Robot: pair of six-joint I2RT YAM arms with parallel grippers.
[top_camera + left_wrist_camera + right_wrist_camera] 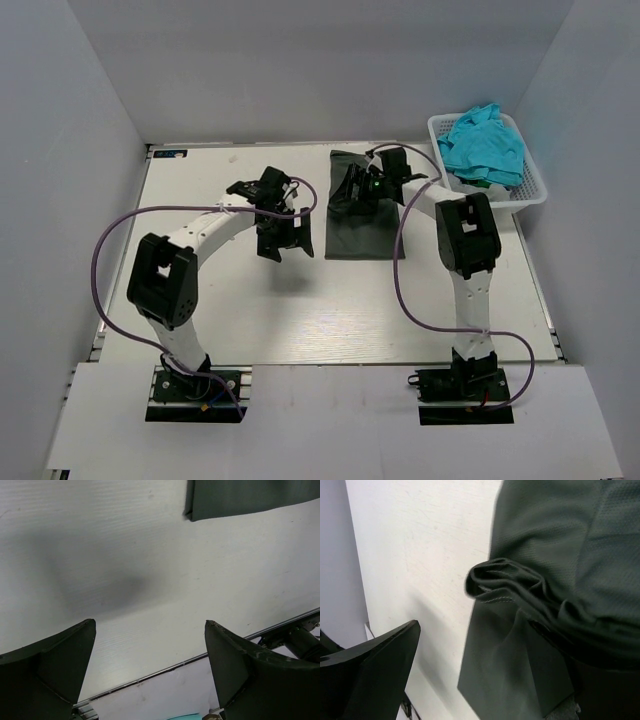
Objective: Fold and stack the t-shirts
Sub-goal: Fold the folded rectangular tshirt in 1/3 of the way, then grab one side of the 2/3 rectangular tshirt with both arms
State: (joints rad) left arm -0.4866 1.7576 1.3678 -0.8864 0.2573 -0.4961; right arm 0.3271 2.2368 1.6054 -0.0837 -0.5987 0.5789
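Note:
The dark charcoal t-shirt (360, 225) lies as a long folded strip on the table, at the back and right of centre. My right gripper (362, 192) hovers over its far half, open. In the right wrist view (475, 630) one finger (375, 675) shows bare, and bunched shirt cloth (560, 555) drapes over the other. My left gripper (283, 240) is open and empty above bare table, just left of the shirt. The left wrist view (150, 625) shows a corner of the shirt (250, 497). Turquoise t-shirts (485, 145) lie crumpled in the basket.
The white lattice basket (535, 195) stands at the back right corner of the table (230, 310). Grey walls enclose the table on the left, back and right. Purple cables loop from both arms.

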